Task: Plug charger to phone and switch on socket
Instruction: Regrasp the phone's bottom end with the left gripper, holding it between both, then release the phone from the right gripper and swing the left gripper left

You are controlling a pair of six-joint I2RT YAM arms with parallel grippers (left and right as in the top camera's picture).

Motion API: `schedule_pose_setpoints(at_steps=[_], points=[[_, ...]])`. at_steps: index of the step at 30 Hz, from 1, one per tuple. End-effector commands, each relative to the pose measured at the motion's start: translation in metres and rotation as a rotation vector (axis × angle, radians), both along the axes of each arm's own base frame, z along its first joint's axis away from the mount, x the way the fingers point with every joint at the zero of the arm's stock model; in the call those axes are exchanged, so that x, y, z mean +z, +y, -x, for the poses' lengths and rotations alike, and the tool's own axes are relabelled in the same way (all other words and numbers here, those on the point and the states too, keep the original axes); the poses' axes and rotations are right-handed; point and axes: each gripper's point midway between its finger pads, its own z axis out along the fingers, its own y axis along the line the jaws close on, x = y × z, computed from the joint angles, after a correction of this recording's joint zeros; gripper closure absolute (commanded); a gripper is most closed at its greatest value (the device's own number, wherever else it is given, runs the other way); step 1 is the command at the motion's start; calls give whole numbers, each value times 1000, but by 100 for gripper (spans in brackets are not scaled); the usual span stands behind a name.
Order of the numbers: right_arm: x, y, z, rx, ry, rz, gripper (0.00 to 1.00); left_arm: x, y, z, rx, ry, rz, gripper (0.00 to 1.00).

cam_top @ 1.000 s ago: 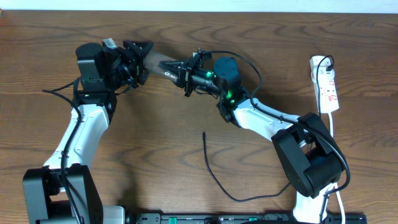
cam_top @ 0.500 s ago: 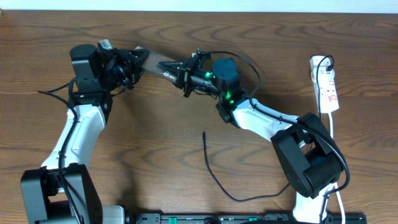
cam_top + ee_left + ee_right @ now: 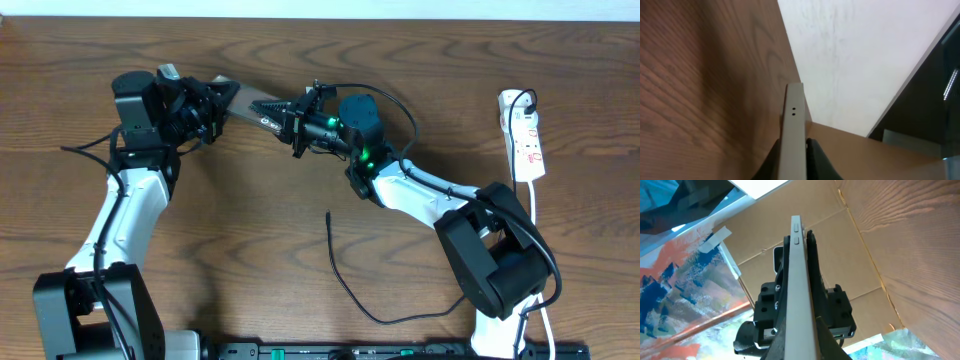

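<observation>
The phone (image 3: 250, 104) hangs above the table at the back, gripped at both ends. My left gripper (image 3: 224, 101) is shut on its left end, and my right gripper (image 3: 286, 117) is shut on its right end. In the left wrist view the phone (image 3: 793, 120) shows edge-on, pale, with both fingers of the left gripper (image 3: 793, 146) pressed on its faces. The right wrist view also has the phone (image 3: 799, 275) edge-on inside the right gripper (image 3: 800, 332). The charger (image 3: 343, 278) lies loose on the table, its plug tip (image 3: 329, 214) pointing away. The socket (image 3: 527, 140) lies at the far right.
A white lead (image 3: 531, 205) runs from the socket toward the front past the right arm's base (image 3: 497, 262). The table's back edge (image 3: 320, 17) is just behind the phone. A black rail (image 3: 400, 351) lines the front edge.
My left gripper has shut on the phone's left end and the left arm has shifted slightly left. The right gripper kept its hold and hardly moved.
</observation>
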Motion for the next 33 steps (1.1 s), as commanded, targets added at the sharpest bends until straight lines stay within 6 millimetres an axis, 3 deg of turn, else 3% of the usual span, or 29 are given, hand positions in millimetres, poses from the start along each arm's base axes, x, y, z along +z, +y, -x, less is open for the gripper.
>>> schedule_pose_setpoints(at_steps=[1, 13, 15, 19, 22, 26, 30, 33], points=[[10, 5, 2, 12, -36, -14, 99, -5, 0, 1, -11, -3, -16, 92], [10, 5, 2, 12, -36, -14, 98, -6, 1, 0, -5, -3, -20, 92], [10, 5, 2, 12, -36, -14, 89, -6, 1, 0, -5, -3, -20, 93], [11, 5, 3, 13, -46, -11, 53, -6, 1, 0, -5, -3, -20, 93], [14, 5, 3, 11, -130, 4, 38, -6, 2, 0, -2, -1, -22, 93], [15, 2, 0, 4, -136, 4, 5, -9, 4, 0, 5, 6, -30, 93], [15, -1, -1, 10, -136, 4, 1, -13, 16, 1, 33, 32, -27, 93], [15, -6, -3, 20, -139, 6, 1, -15, 39, 2, 73, 46, -16, 93]])
